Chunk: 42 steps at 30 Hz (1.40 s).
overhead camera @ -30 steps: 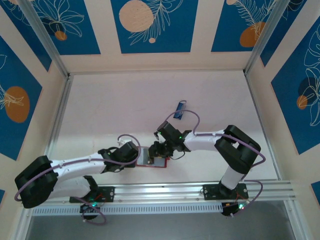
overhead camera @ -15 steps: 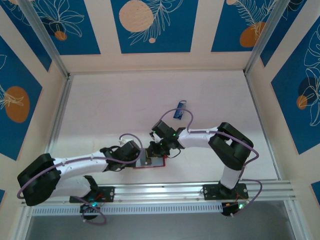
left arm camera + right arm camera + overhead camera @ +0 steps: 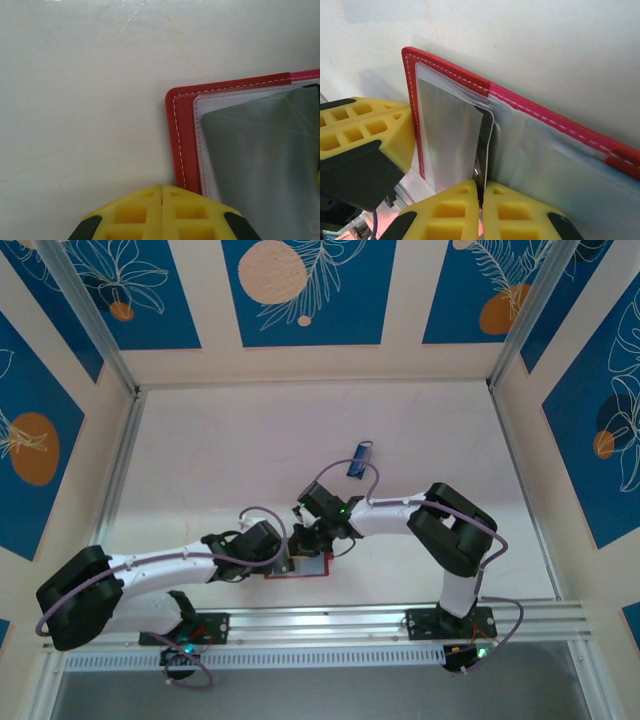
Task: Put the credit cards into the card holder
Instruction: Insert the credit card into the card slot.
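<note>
Currently, the card holder [image 3: 303,566] is laid open on the table [image 3: 220,460], just below the centre of the top view, with both claws positioned at it. The left claw [image 3: 161,214] is clenched, its yellow fingers [image 3: 130,216] pressed flat against each other with no gap. In the left wrist view it is seen at the bottom edge of the frame, at the lower left corner of the red cover [image 3: 182,135]. Whether that corner is pinched cannot be told. The right claw [image 3: 482,197] is clenched on a thin, dark card with a pale edge, partly in the holder's pocket and seen edge-on between the fingers. One blue object with a loop at its end is seen on the table above and to the right of the holder, well apart from it and from both claws.
</note>
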Motion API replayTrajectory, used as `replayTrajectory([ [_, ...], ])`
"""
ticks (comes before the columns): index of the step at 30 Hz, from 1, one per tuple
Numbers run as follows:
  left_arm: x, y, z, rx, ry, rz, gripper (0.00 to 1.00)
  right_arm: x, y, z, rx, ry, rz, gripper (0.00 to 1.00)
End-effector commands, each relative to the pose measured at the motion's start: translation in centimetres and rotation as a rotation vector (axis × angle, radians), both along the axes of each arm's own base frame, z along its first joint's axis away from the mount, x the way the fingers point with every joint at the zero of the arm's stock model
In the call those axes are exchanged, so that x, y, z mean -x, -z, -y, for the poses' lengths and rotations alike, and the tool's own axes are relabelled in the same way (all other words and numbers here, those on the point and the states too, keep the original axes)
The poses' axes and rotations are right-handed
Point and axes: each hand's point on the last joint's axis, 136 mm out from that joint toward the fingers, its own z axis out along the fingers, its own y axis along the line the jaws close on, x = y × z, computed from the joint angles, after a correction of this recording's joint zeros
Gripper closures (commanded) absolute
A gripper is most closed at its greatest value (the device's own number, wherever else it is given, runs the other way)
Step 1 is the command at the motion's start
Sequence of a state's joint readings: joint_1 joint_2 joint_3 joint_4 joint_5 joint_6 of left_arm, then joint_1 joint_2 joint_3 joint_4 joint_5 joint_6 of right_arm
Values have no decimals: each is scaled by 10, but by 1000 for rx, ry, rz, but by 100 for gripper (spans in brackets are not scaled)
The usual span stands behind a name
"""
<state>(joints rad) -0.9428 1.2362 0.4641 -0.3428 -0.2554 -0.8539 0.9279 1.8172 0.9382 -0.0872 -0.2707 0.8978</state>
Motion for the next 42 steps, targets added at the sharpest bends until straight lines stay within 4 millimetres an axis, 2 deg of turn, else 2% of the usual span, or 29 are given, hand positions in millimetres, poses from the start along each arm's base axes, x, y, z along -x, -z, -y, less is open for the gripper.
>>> replayTrajectory([
  [1, 1, 19, 21, 84, 38, -30, 100, 11, 7, -7, -12, -2, -64, 91],
  [4, 1, 19, 20, 82, 34, -31, 100, 12, 6, -5, -10, -3, -60, 86],
  [9, 0, 20, 17, 77, 20, -27, 100, 10, -7, 9, 35, -21, -11, 77],
  [16, 1, 21, 14, 73, 7, -25, 100, 9, -26, 28, 88, -47, 36, 71],
  [18, 1, 21, 15, 73, 8, -24, 100, 8, -26, 30, 101, -50, 43, 74],
  [21, 0, 21, 15, 73, 8, -26, 100, 8, -21, 28, 126, -57, 43, 92],
  [23, 1, 21, 15, 73, 8, -26, 100, 7, -15, 25, 151, -62, 48, 100],
  [37, 1, 20, 15, 74, 8, -24, 100, 14, 9, 17, 231, -83, 33, 100],
  [42, 1, 21, 18, 75, 19, -30, 100, 19, 6, 0, 155, -98, 7, 100],
])
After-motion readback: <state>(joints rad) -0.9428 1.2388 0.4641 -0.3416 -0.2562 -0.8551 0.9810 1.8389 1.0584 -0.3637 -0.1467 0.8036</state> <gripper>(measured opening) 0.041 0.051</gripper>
